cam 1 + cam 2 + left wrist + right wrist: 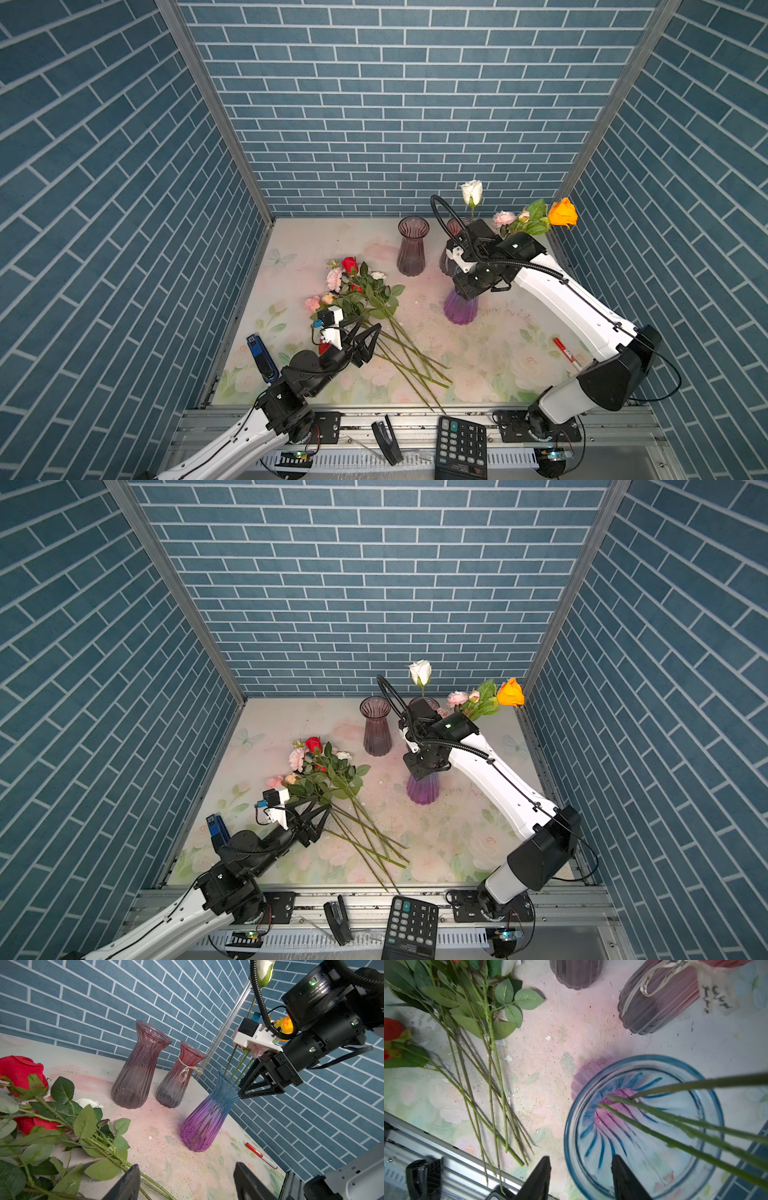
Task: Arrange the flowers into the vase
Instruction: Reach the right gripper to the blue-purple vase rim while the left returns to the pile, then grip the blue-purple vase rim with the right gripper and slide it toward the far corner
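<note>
Your right gripper (581,1157) hangs with its jaws parted astride the rim of the blue-to-purple vase (207,1118), clamping nothing. Your left gripper (187,1165) is spread wide and empty over the stems of the loose flowers (365,291).

Count three vases. The blue-to-purple one is at 3 o'clock from the middle of the table (478,374), a smoky purple vase (412,249) is at 12, and a red-tinted vase (180,1078) is just beside it toward 1. The blue-to-purple vase holds one white rose (472,192), one orange rose (563,212) and a small pink cluster (504,218). At least three stems cross its mouth.

The loose flowers lie at 9 o'clock, three red blooms showing among them; the stems are too tangled to count. One red pen (566,351) lies at 4 near the right edge. On the front rail at 6 sit one calculator (461,446) and one black stapler (387,438).

A ribbon tag (716,997) on the red-tinted vase carries cursive script, not legible. Bare table lies between pile and vase, and at 5 o'clock.
</note>
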Robot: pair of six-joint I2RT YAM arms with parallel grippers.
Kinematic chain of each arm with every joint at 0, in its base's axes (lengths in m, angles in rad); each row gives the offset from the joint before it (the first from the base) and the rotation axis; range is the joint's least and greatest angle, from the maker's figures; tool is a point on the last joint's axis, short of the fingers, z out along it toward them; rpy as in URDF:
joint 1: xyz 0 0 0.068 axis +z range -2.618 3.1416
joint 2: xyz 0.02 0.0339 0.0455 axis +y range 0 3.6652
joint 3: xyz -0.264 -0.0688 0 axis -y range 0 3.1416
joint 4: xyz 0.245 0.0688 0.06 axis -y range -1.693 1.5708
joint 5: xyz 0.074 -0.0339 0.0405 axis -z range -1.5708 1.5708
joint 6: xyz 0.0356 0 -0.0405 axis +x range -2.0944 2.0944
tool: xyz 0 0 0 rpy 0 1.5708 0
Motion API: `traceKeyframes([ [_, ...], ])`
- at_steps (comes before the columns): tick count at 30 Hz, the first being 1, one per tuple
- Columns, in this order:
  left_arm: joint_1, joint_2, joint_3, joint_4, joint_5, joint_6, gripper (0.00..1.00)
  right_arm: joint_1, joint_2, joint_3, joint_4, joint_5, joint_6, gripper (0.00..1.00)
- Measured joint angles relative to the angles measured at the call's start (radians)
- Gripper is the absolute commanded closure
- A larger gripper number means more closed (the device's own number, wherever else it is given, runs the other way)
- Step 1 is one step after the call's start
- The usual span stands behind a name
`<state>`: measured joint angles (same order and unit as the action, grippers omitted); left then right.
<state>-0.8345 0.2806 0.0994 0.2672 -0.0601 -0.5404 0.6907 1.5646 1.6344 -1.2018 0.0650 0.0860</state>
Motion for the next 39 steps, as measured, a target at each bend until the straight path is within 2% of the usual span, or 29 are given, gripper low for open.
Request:
traceKeyframes([
  [15, 0.0, 0.0, 0.0, -0.002, -0.007, -0.005, 0.27, 0.009, 0.087, 0.016, -0.005, 0.057, -0.14, 0.67],
  [20, 0.0, -0.004, 0.0, -0.006, -0.007, -0.006, 0.27, 0.01, 0.096, 0.016, -0.002, 0.062, -0.167, 0.84],
  [23, 0.0, -0.013, 0.0, -0.009, -0.007, -0.006, 0.27, 0.011, 0.089, 0.017, 0.011, 0.142, -0.192, 0.92],
  [26, 0.0, -0.024, 0.0, -0.01, -0.007, -0.006, 0.27, 0.005, 0.079, 0.015, 0.011, 0.138, -0.191, 1.0],
  [34, 0.0, -0.034, -0.011, -0.017, -0.007, -0.006, 0.27, 0.006, 0.053, 0.01, -0.035, 0.127, -0.185, 1.0],
  [39, 0.0, -0.032, -0.011, -0.016, -0.007, -0.006, 0.26, -0.002, 0.046, 0.047, -0.118, 0.208, -0.181, 1.0],
])
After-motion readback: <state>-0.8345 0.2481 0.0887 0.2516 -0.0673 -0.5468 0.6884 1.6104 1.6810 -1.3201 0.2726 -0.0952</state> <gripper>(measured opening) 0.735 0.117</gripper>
